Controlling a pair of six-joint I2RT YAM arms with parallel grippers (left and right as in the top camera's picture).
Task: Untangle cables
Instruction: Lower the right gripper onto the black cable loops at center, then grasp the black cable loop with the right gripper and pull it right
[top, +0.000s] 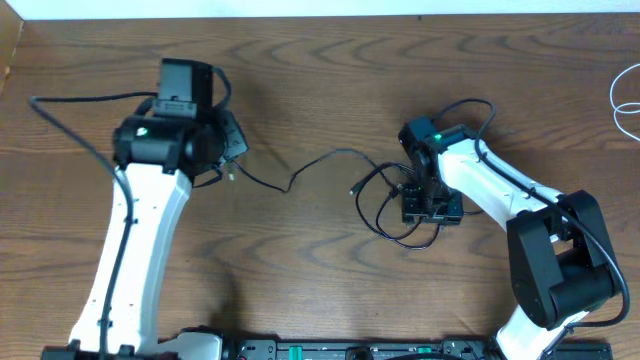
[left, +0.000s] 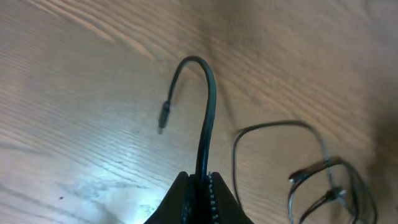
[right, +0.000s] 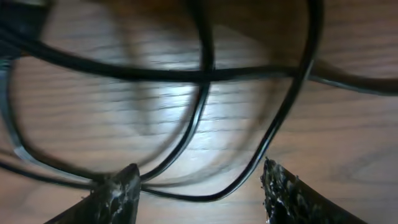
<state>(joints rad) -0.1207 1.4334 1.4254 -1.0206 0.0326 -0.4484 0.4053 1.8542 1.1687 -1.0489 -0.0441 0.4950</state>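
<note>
Below right end effector (right: 199, 179) (apart) black cable (right: 208, 72) blurs; left end effector (left: 200, 182) clamps it.

A robotics lab, I'd say: my white arms (top: 140, 240) stand at a wood-grain worktop (top: 300, 270), electronics strip (top: 340, 350) along the frame's bottom edge.

The counter (top: 300, 80) is brown with darker wavy grain. The black cable (top: 345, 152) lies mid-frame, the white cable (top: 614, 92) at the right edge. The left arm (top: 140, 230) and right arm (top: 485, 180) are white with black joints.

Overhead looks down; right wrist view sits close above table (top: 300, 80)
</note>
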